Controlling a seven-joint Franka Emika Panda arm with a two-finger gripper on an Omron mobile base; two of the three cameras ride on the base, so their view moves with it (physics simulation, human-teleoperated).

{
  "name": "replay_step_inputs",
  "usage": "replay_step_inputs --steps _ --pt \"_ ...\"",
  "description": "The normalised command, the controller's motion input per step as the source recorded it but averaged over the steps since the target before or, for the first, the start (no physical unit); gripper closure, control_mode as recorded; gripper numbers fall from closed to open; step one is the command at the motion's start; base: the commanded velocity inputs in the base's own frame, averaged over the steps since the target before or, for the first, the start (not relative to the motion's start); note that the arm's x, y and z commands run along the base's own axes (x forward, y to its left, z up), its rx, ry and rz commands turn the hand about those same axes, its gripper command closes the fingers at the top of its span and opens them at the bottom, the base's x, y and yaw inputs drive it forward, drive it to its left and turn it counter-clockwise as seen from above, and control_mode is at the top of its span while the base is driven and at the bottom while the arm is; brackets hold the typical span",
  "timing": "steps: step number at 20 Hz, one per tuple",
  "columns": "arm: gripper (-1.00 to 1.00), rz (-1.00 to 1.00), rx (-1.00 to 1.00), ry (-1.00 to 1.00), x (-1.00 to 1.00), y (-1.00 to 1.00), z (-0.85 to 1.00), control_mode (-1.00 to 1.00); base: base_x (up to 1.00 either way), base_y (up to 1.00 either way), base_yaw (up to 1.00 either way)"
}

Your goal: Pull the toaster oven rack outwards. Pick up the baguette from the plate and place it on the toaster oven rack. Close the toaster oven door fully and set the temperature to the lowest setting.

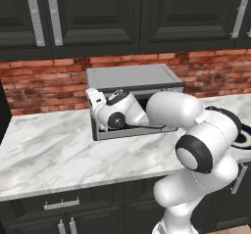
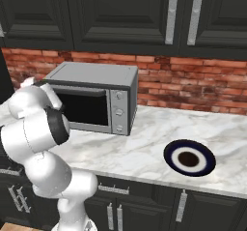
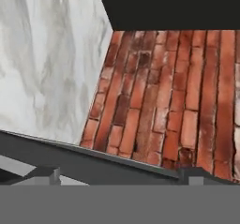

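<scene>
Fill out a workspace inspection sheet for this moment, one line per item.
Surface: white marble counter, bare around the oven.
Job's things: toaster oven against the brick wall; plate to its right holds no baguette; door open, rack partly in view.
Clutter: nothing seen.
Gripper: gripper open, tips wide apart, nothing between them, facing counter and brick.
Cables: nothing seen.
Surroundings: red brick wall, dark cabinets above and below.

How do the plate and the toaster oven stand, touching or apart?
Apart. The right base view shows the plate lying right of the toaster oven, with bare marble counter between them.
</scene>
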Motion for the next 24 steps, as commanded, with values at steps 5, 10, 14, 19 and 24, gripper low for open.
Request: replay_step_inputs --steps 5,10,14,19,24 --pt "-1.0 -0.08 0.12 0.06 -0.74 0.49 0.6 -1.0 0.0 0.0 0.0" --pt "-1.0 -0.13 0.17 0.0 -1.0 -0.02 1.0 -1.0 0.0 0.0 0.0" --pt "-1.0 -0.12 0.22 0.0 -0.99 -0.15 1.0 -1.0 0.0 0.0 0.0" --pt "-1.0 -0.05 0.43 0.06 -0.79 -0.16 0.95 -1.0 0.0 0.0 0.0" --pt "-1.0 0.0 0.87 0.3 -0.38 -0.34 0.7 -1.0 0.0 0.0 0.0"
